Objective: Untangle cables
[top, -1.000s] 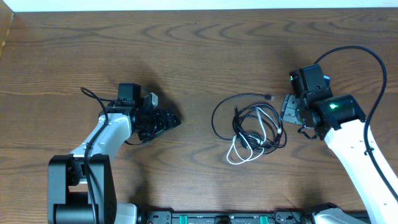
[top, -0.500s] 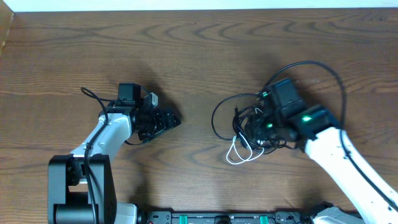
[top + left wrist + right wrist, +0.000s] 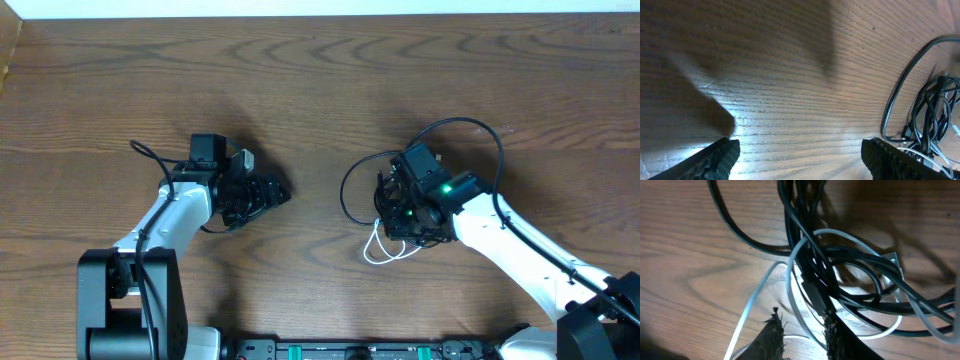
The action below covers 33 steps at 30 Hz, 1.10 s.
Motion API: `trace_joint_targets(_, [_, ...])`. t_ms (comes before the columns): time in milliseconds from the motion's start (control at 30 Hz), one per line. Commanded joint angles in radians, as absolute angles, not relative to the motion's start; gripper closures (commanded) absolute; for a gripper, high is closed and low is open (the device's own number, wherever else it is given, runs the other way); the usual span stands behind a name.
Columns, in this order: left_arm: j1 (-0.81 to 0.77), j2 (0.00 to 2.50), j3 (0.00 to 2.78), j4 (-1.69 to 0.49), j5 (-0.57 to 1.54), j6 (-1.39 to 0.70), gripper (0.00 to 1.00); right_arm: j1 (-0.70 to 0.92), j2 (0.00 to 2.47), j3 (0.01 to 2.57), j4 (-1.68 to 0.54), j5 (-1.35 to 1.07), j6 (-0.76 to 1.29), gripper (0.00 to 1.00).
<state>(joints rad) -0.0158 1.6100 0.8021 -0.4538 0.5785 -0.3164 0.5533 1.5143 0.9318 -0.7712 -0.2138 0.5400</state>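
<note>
The cables (image 3: 352, 172) lie tangled right of the table's middle: several thin black cords (image 3: 805, 235) and one white cord (image 3: 752, 305) looped through them. My right gripper (image 3: 402, 215) is down in the tangle. In the right wrist view its fingers (image 3: 802, 317) stand narrowly apart with a strand of the white cord between them and a black cord at the right fingertip (image 3: 830, 322); neither looks pinched. My left gripper (image 3: 275, 192) rests low over bare wood to the left, wide open (image 3: 800, 150) and empty. It faces the black cords (image 3: 927, 115).
The right arm's own thick black wire (image 3: 470, 125) arcs over the table behind the tangle. Bare wood (image 3: 320, 90) surrounds the cables. The table's far edge (image 3: 320, 14) runs along the top.
My right arm swung left from beside the tangle and came down onto it, its jaws narrowing around the cords. The left arm has not moved.
</note>
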Motion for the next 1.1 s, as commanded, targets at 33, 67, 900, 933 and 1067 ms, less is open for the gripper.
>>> trace_joint_targets(33, [-0.014, 1.598, 0.806, -0.46, 0.591, -0.307, 0.16, 0.569, 1.517, 0.927, -0.767, -0.254, 0.621, 0.57])
trace_joint_targets(67, [-0.014, 1.598, 0.806, -0.46, 0.591, -0.307, 0.16, 0.569, 1.517, 0.927, -0.766, -0.271, 0.653, 0.56])
trace_joint_targets(900, [-0.014, 1.598, 0.806, -0.459, 0.565, -0.307, 0.16, 0.664, 1.559, 0.927, -0.672, -0.216, 0.966, 0.45])
trace_joint_targets(933, [-0.014, 1.598, 0.806, -0.459, 0.565, -0.307, 0.16, 0.666, 1.563, 0.927, -0.673, -0.208, 0.973, 0.44])
trace_joint_targets(1067, [-0.014, 1.598, 0.806, -0.459, 0.565, -0.307, 0.15, 0.667, 1.569, 0.927, -0.665, -0.151, 1.045, 0.33])
